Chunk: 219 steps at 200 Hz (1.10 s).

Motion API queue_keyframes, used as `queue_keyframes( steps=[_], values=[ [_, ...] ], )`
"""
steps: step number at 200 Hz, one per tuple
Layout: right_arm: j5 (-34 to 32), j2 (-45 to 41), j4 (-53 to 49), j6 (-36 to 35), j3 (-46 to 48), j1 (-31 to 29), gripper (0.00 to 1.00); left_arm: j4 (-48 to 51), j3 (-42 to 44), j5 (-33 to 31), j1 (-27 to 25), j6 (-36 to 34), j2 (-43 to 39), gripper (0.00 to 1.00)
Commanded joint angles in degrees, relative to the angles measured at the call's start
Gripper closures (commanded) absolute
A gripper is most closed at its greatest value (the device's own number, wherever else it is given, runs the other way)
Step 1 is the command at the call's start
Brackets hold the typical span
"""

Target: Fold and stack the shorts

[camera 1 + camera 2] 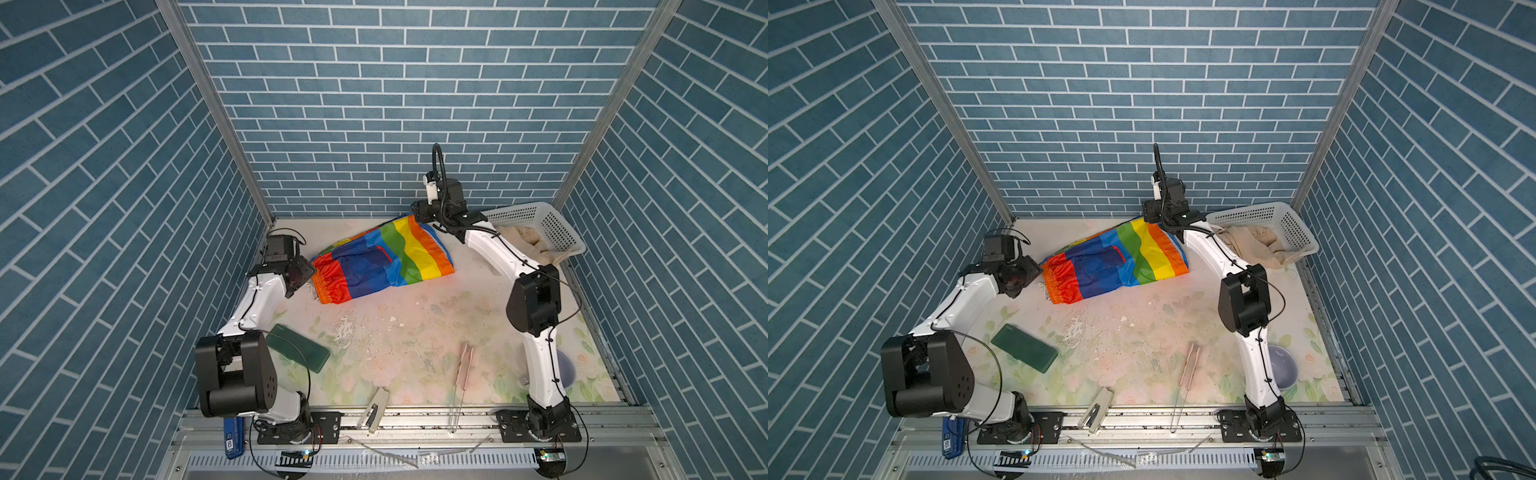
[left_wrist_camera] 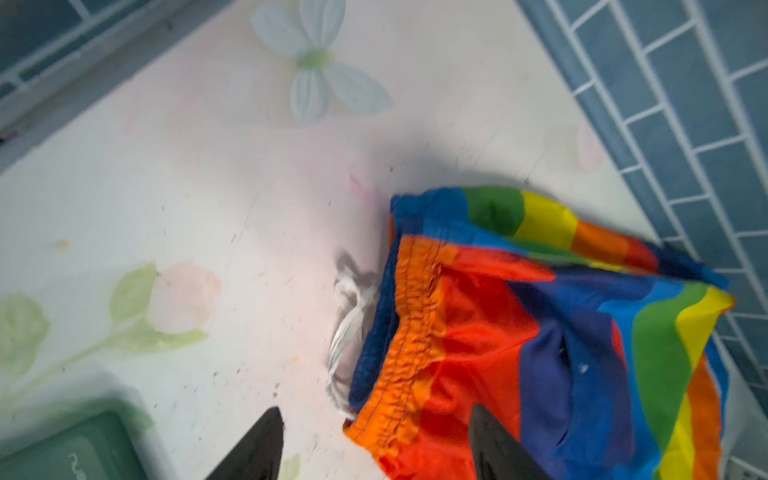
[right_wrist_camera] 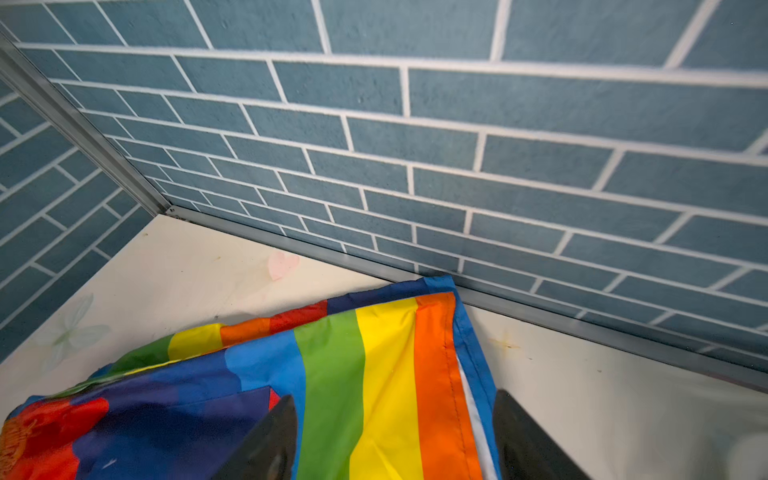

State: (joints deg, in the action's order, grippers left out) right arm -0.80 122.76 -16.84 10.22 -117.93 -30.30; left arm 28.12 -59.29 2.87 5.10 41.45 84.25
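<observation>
Blue brick walls [image 1: 374,104] (white grout), floral tabletop [image 1: 415,328]

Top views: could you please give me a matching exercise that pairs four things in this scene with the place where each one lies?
Things:
1. rainbow-striped shorts
2. beige shorts
3. stapler
4. purple bowl

Places:
A. in the white basket
B. at the front edge of the table
C. lying on the table's far half
D. partly hidden behind the right arm

Pairs: 1-C, 2-A, 3-B, 4-D.
</observation>
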Motion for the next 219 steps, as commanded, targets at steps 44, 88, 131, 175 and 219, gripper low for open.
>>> queue_keyframes(
  steps=[44, 88, 131, 175, 219],
  values=[
    [5.4, -8.6, -11.9, 6.9, 20.1, 4.4, 0.6, -0.5, 4.1, 1.1, -4.2, -0.7, 0.9, 0.23],
    [10.9, -3.6, -14.8, 7.5, 18.5, 8.2, 0.62, -3.5, 4.4, 2.0, -4.2, -0.3, 4.0, 0.22],
    [13.7, 2.3, -16.0, 7.5, 14.4, 9.6, 0.61, -7.0, 3.9, 4.2, -4.2, 1.0, 9.2, 0.24],
    [17.1, 6.7, -15.3, 7.9, 12.1, 9.6, 0.52, -7.3, 3.7, 3.3, -4.2, 0.8, 10.6, 0.28],
    [18.2, 8.6, -14.1, 9.6, 11.4, 9.7, 0.77, -7.3, 2.7, 3.3, -4.2, 0.5, 12.5, 0.41]
  ],
)
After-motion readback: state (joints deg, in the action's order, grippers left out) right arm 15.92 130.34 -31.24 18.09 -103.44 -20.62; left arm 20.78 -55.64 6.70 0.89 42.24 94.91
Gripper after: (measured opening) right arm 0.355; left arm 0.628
